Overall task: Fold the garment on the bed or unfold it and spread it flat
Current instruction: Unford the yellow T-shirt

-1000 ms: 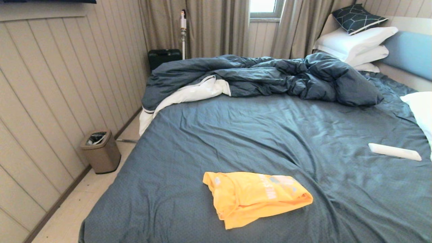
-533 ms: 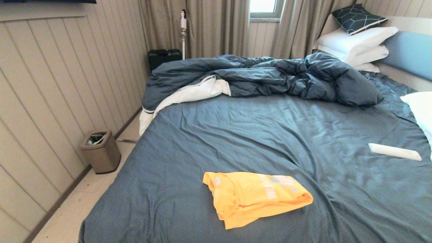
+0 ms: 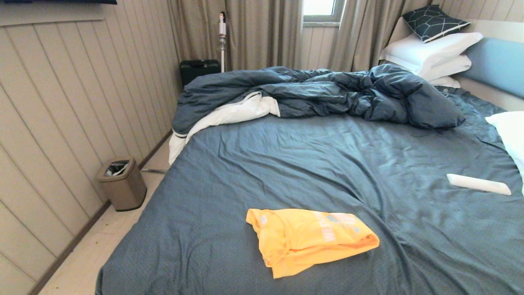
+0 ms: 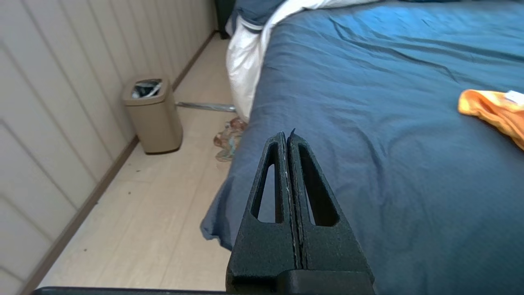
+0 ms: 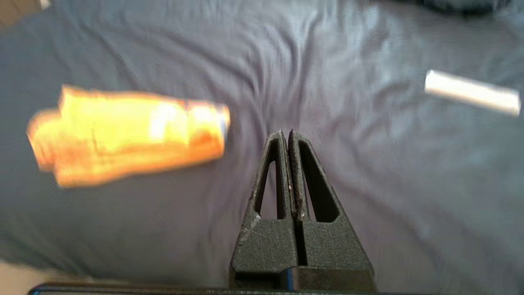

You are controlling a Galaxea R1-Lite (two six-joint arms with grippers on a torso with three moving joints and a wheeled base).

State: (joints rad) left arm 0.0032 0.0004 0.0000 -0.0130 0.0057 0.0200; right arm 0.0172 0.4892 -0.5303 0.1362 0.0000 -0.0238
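My left gripper (image 4: 287, 135) shows two matte black fingers of grainy, rough-textured plastic, each a tapering triangle with a long slot cut through it, rising from a broad black base block; my right gripper (image 5: 285, 134) is built the same, with pale scuffs along its inner edges and lower corner and a thin blue strip at the base

the garment (image 3: 311, 239) bears pale print — lettering too faint and folded to read.
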